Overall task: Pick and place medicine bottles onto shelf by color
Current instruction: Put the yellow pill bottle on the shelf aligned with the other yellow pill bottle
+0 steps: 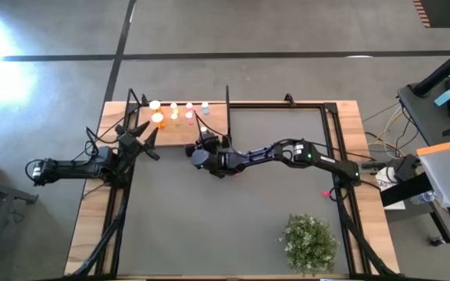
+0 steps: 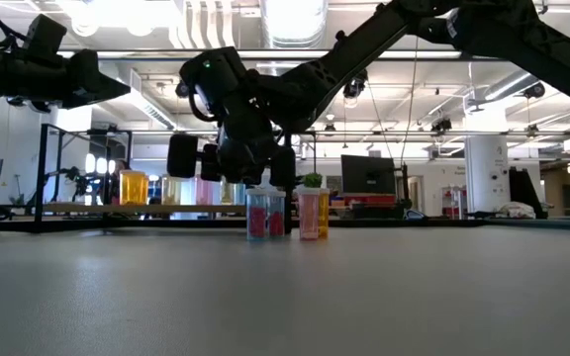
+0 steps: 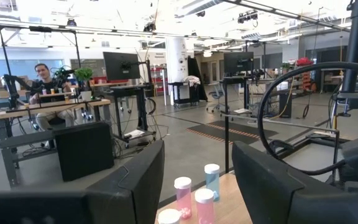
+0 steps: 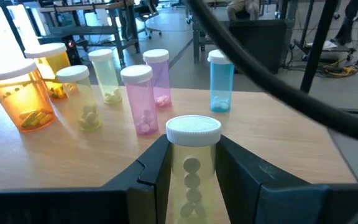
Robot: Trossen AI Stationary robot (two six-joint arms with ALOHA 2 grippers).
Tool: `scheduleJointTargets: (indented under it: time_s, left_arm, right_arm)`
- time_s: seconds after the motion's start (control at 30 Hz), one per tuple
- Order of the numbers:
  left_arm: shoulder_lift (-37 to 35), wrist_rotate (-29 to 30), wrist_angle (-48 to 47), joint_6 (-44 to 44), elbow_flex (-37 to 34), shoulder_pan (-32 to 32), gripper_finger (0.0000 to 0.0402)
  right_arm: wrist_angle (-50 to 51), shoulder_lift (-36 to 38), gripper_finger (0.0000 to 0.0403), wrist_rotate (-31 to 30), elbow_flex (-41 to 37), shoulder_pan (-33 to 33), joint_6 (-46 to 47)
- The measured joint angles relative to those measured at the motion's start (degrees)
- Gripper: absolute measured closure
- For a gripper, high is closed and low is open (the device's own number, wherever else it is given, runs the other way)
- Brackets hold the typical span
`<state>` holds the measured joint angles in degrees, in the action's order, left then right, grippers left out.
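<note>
Right wrist view, yellow-green bottle (image 4: 192,163) upright, pinched between right fingers (image 4: 154,169), above shelf (image 4: 278,143).

Open workshop hall: grey concrete floor (image 1: 287,31) with dark seam lines. Bright ceiling lights (image 2: 295,15). Workbenches (image 3: 48,109), monitors (image 3: 122,65), white column (image 3: 179,59). Seated person (image 3: 42,78) at bench.
</note>
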<state>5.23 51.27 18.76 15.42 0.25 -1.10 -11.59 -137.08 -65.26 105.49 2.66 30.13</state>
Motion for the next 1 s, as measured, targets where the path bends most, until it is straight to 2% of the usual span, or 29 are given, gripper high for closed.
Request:
scheduleJointTargets:
  time_s: [0.13,0.53,0.67,1.0]
  left_arm:
    - [0.0,0.0,0.0,0.0,0.0,0.0,0.0228]
    - [0.0,0.0,0.0,0.0,0.0,0.0,0.0228]
    - [0.0,0.0,0.0,0.0,0.0,0.0,0.0228]
    - [0.0,0.0,0.0,0.0,0.0,0.0,0.0228]
  right_arm:
    - [0.1,0.0,0.0300,-1.7,0.0,-0.8,0.0]
    - [0.1,0.0,0.0300,-1.6,1.9,-2.8,0.2]
    - [0.1,0.0,0.0300,1.8,1.9,-2.6,0.2]
    - [-1.2,0.0,0.0300,5.8,1.9,-0.6,0.3]
